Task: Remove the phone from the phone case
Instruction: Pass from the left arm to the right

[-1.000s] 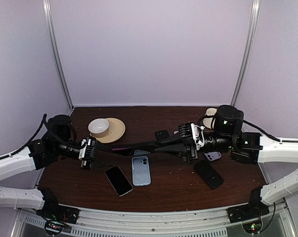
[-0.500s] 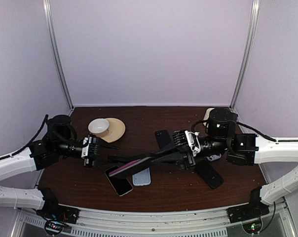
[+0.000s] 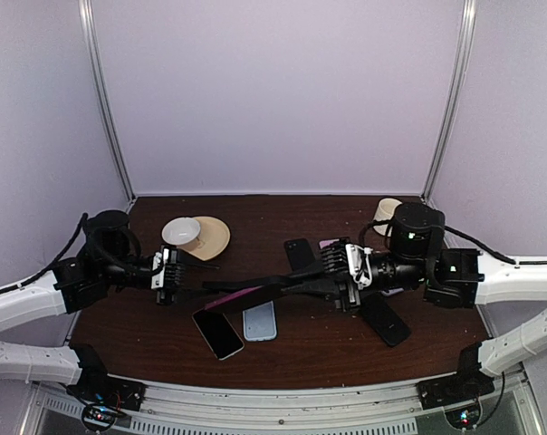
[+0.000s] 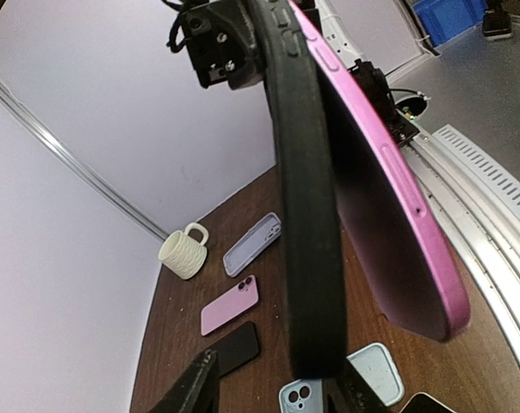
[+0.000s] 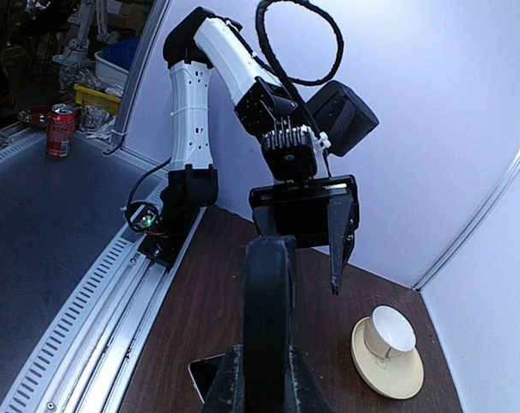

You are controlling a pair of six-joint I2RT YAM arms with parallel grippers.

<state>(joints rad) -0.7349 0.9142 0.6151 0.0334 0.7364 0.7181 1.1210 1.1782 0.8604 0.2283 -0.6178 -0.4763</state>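
Note:
A black phone case (image 3: 260, 290) hangs above the table between the two arms, seen edge-on (image 4: 305, 215). A pink phone (image 4: 389, 224) stands partly out of it along one long side and shows as a pink edge (image 3: 230, 297) from above. My right gripper (image 3: 299, 279) is shut on one end of the case (image 5: 269, 292). My left gripper (image 4: 273, 397) is open around the other end. The case lies against one finger (image 4: 356, 397), with a gap to the other finger (image 4: 189, 391).
On the table below lie a light blue case (image 3: 260, 319), a black phone (image 3: 217, 332) and another black phone (image 3: 383, 318). A cup on a saucer (image 3: 215, 237) stands back left. A cream mug (image 4: 182, 251), a lilac case (image 4: 253, 245) and a pink phone (image 4: 230, 305) lie at the right.
The right arm shifted the case slightly toward the left and nearer, then drew back. The phone's pink side now shows out of the case. The left gripper has shifted slightly.

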